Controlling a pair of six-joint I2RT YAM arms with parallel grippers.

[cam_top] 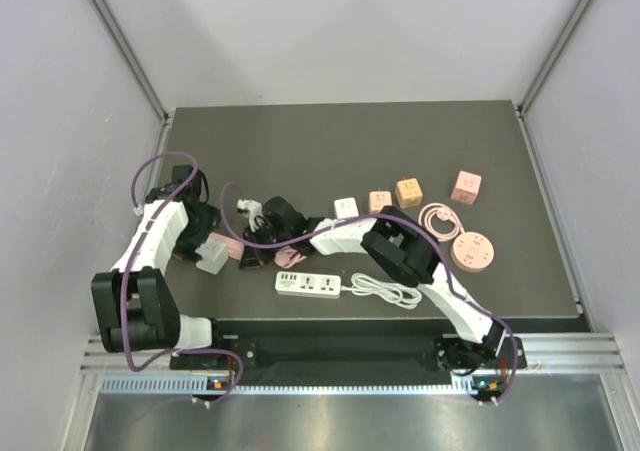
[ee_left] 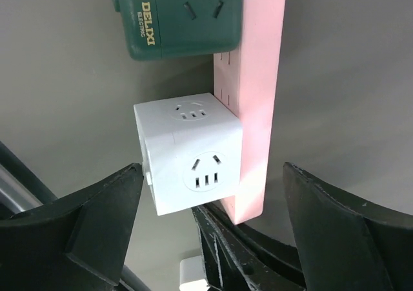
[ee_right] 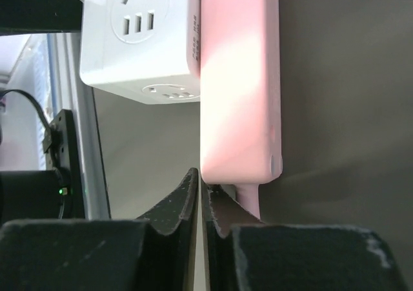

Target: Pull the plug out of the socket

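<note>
**Plug not yet off: cube sits flush on the pink strip**

In the overhead view the work lies at the left-centre of the dark table [cam_top: 350, 151].

In the left wrist view, the left gripper [ee_left: 211, 175] has its jaws wide apart. One black finger is at the lower left of the frame and one at the lower right, and they hold nothing. Between them, at the centre, the white plastic cube plug [ee_left: 190, 155] has its right face touching the long pink plastic power strip [ee_left: 258, 78], which runs up the frame right of centre. A dark green plastic socket block [ee_left: 181, 17] sits at the top, also against the strip.

In the right wrist view the cube is at the upper left and the strip fills the centre. The right gripper [ee_right: 204, 188] is at the bottom centre with its fingers pressed together. The pink cable [ee_right: 250, 200] leaves the strip's end just to their right. The view is too close to say whether they touch it.

Judging by this, the pull itself is not done, since no gap shows between cube and strip. What is left is to clamp the cube, steady the strip and draw the two apart.
</note>
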